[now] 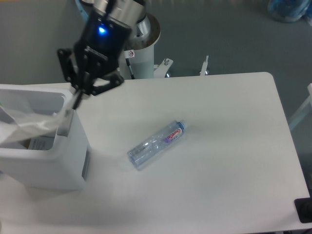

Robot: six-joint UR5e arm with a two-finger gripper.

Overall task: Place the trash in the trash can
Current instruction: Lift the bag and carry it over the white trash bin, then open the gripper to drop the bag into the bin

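My gripper hangs above the right rim of the white trash can at the left of the table. Its fingers are shut on a corner of the clear plastic bag, which trails to the left above the can's opening. A clear water bottle with a pink-red label and blue cap lies on its side near the middle of the table, well to the right of the gripper.
A small card or box lies on the bottom of the can. The robot's white pedestal stands behind the table's far edge. A dark object sits at the table's front right corner.
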